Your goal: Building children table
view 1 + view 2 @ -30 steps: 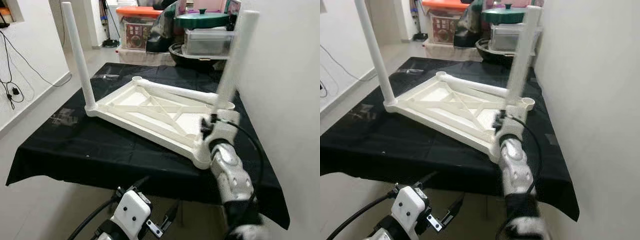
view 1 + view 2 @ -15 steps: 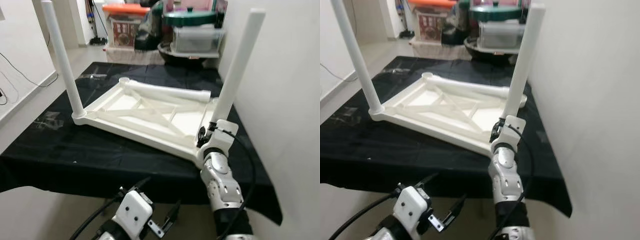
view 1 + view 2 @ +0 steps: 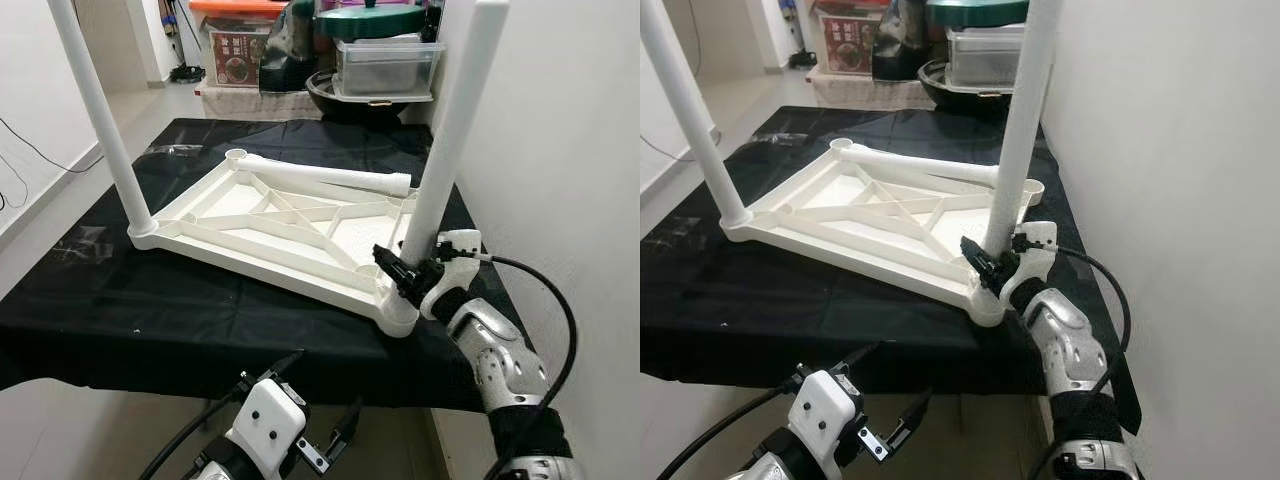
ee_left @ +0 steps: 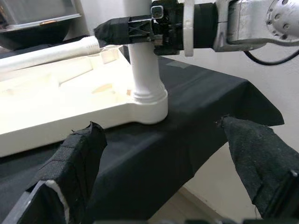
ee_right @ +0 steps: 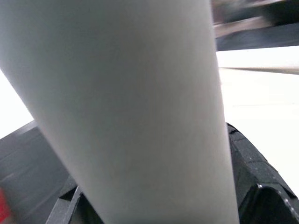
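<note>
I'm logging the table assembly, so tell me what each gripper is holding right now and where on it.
The right gripper clamps the upright white table leg low down, just above its corner socket. The left gripper holds nothing.

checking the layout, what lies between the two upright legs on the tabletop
The tabletop's ribbed underside spans from the left leg to the right leg; a loose leg lies along its far edge, in both eye views.

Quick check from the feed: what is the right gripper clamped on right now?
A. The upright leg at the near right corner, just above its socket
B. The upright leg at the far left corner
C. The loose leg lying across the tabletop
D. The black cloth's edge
A: the right gripper is shut on the upright leg at the inverted tabletop's near right corner, just above the socket.
</note>
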Controlling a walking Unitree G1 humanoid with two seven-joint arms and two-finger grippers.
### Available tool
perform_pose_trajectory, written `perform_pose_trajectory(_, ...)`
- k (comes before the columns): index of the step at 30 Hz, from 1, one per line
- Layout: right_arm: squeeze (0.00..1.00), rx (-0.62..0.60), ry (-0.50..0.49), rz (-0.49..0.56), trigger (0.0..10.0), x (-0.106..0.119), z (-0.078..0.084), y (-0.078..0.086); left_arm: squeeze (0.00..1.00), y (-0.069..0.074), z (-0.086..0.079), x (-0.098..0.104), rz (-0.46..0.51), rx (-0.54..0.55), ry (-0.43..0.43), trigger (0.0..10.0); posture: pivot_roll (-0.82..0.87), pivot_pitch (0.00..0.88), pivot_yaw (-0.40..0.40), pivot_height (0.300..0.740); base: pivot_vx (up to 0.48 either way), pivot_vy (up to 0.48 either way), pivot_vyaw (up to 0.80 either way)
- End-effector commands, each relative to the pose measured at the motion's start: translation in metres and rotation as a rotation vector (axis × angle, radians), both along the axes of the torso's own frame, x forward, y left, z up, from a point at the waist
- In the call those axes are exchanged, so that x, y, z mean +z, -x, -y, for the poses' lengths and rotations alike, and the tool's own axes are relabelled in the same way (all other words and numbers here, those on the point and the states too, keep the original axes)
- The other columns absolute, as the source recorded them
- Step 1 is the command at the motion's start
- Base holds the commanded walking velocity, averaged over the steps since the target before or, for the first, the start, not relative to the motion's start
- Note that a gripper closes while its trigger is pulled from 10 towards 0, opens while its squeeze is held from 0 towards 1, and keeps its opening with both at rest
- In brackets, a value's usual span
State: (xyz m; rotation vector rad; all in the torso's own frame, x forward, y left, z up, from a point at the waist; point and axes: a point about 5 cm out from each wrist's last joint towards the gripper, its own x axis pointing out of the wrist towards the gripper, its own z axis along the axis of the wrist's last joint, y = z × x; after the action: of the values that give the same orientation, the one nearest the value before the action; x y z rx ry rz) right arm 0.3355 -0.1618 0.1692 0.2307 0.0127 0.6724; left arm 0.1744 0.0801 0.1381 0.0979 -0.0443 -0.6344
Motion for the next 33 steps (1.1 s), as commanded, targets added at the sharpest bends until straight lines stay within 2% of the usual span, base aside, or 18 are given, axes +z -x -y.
perform_pose_trajectory(1, 0.00, 0.158, -0.021, -0.011, 10.0, -0.001, -0.016, 0.007, 0.00, 0.000, -0.001, -0.003, -0.012, 0.004, -0.009, 10.0, 0.10, 0.069, -0.025, 0.740, 0.000, 0.000, 0.00)
perform_pose_trajectory(3, 0.00, 0.411, 0.014, -0.007, 10.0, 0.002, -0.021, 0.019, 0.00, 0.000, -0.001, -0.003, -0.012, 0.005, -0.010, 10.0, 0.10, 0.071, -0.027, 0.740, 0.000, 0.000, 0.00)
perform_pose_trajectory(4, 0.00, 0.411, 0.014, -0.007, 10.0, 0.002, -0.021, 0.019, 0.00, 0.000, -0.001, -0.003, -0.012, 0.005, -0.010, 10.0, 0.10, 0.071, -0.027, 0.740, 0.000, 0.000, 0.00)
perform_pose_trajectory(6, 0.00, 0.518, 0.047, -0.003, 10.0, 0.003, -0.025, 0.020, 0.00, 0.000, -0.001, -0.003, -0.012, 0.007, -0.010, 10.0, 0.11, 0.074, -0.026, 0.740, 0.000, 0.000, 0.00)
perform_pose_trajectory(13, 0.00, 0.545, 0.056, -0.002, 10.0, 0.003, -0.025, 0.019, 0.00, 0.001, -0.001, -0.003, -0.011, 0.007, -0.010, 10.0, 0.11, 0.074, -0.026, 0.740, 0.000, 0.000, 0.00)
perform_pose_trajectory(14, 0.00, 0.583, 0.054, 0.011, 10.0, 0.007, -0.030, 0.017, 0.00, 0.001, -0.001, -0.003, -0.011, 0.009, -0.009, 10.0, 0.11, 0.080, -0.027, 0.740, 0.000, 0.000, 0.00)
perform_pose_trajectory(15, 0.00, 0.608, 0.066, 0.026, 4.1, 0.008, -0.037, 0.014, 0.00, 0.001, -0.001, -0.002, -0.011, 0.010, -0.009, 10.0, 0.11, 0.081, -0.028, 0.740, 0.000, 0.000, 0.00)
perform_pose_trajectory(19, 0.00, 0.634, 0.084, 0.041, 4.1, 0.010, -0.044, 0.011, 0.00, 0.001, -0.002, -0.002, -0.011, 0.012, -0.008, 10.0, 0.11, 0.081, -0.028, 0.740, 0.000, 0.000, 0.00)
perform_pose_trajectory(20, 0.00, 0.565, 0.125, 0.039, 0.0, 0.004, -0.045, 0.008, 0.00, 0.001, -0.001, -0.002, -0.011, 0.012, -0.007, 10.0, 0.11, 0.085, -0.027, 0.740, 0.000, 0.000, 0.00)
perform_pose_trajectory(22, 0.00, 0.412, 0.174, 0.040, 0.0, -0.003, -0.043, 0.000, 0.00, 0.001, -0.002, -0.002, -0.012, 0.014, -0.007, 10.0, 0.11, 0.086, -0.030, 0.740, 0.000, 0.000, 0.00)
perform_pose_trajectory(23, 0.00, 0.412, 0.174, 0.040, 0.0, -0.003, -0.043, 0.000, 0.00, 0.001, -0.002, -0.002, -0.012, 0.014, -0.007, 10.0, 0.11, 0.086, -0.030, 0.740, 0.000, 0.000, 0.00)
perform_pose_trajectory(24, 0.00, 0.349, 0.184, 0.043, 0.0, -0.004, -0.042, -0.003, 0.00, 0.001, -0.002, -0.002, -0.012, 0.014, -0.007, 10.0, 0.11, 0.086, -0.030, 0.740, 0.000, 0.000, 0.00)
perform_pose_trajectory(25, 0.00, 0.091, 0.183, -0.003, 0.0, -0.007, -0.031, -0.017, 0.00, 0.001, -0.002, -0.002, -0.013, 0.013, -0.007, 10.0, 0.10, 0.086, -0.026, 0.740, 0.000, 0.000, 0.00)
perform_pose_trajectory(26, 0.00, 0.091, 0.183, -0.003, 0.0, -0.007, -0.031, -0.017, 0.00, 0.001, -0.002, -0.002, -0.013, 0.013, -0.007, 10.0, 0.10, 0.086, -0.026, 0.740, 0.000, 0.000, 0.00)
perform_pose_trajectory(29, 0.00, -0.471, 0.181, -0.148, 0.0, -0.019, 0.001, -0.031, 0.00, 0.000, -0.003, -0.003, -0.014, 0.011, -0.008, 10.0, 0.10, 0.086, -0.023, 0.740, 0.000, 0.000, 0.00)
perform_pose_trajectory(30, 0.00, -0.589, 0.184, -0.177, 0.0, -0.022, 0.009, -0.030, 0.00, 0.000, -0.003, -0.003, -0.014, 0.010, -0.008, 10.0, 0.10, 0.086, -0.022, 0.740, 0.000, 0.000, 0.00)
perform_pose_trajectory(31, 0.00, -0.589, 0.184, -0.177, 0.0, -0.022, 0.009, -0.030, 0.00, 0.000, -0.003, -0.003, -0.014, 0.010, -0.008, 10.0, 0.10, 0.086, -0.022, 0.740, 0.000, 0.000, 0.00)
perform_pose_trajectory(33, 0.00, -0.826, 0.156, -0.235, 0.0, -0.028, 0.022, -0.022, 0.00, 0.000, -0.003, -0.003, -0.014, 0.008, -0.010, 10.0, 0.10, 0.083, -0.021, 0.740, 0.000, 0.000, 0.00)
